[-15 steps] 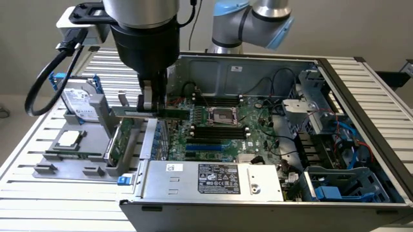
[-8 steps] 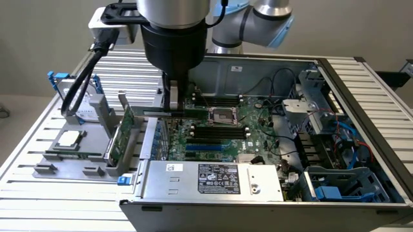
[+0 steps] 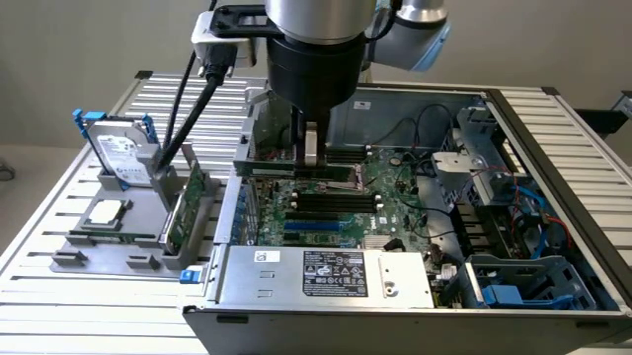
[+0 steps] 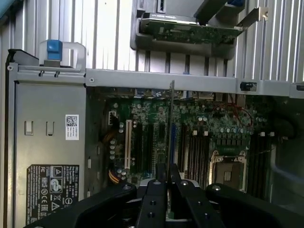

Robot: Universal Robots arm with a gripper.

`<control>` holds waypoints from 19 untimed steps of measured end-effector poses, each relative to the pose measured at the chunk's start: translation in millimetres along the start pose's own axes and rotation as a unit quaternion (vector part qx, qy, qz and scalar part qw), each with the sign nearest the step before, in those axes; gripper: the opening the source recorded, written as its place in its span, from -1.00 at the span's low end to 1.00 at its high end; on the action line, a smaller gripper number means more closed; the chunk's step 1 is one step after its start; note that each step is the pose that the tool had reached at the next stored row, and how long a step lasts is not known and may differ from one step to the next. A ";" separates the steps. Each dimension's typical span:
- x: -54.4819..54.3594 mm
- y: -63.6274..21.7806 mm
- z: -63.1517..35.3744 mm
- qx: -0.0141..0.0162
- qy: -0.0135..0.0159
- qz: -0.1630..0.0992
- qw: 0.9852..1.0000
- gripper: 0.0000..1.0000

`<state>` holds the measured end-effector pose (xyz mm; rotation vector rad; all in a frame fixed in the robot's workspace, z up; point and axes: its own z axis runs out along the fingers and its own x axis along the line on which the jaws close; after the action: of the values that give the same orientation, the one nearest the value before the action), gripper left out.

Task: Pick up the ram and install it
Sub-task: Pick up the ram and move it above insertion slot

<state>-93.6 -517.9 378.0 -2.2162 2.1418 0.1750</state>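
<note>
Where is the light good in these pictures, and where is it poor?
Exterior view: even, bright light on the slatted table, darker inside the computer case. Wrist view: a bluish cast, the motherboard dim, the gripper holding the ram a dark shape against it.

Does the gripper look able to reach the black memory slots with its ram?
Probably yes: the case lies open, nothing stands between the ram in the gripper and the black slots.

No legible text on labels point(image 3: 336, 272)
</note>
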 end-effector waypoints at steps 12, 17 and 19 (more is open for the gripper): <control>-24.9 -49.0 17.3 0.000 0.000 0.000 1.000 -0.73; -41.0 -61.3 26.7 0.000 0.000 0.000 1.000 -0.73; -47.1 -65.0 30.2 0.000 0.000 0.000 1.000 -0.73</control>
<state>-31.5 -465.3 351.1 -2.2161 2.1417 0.1756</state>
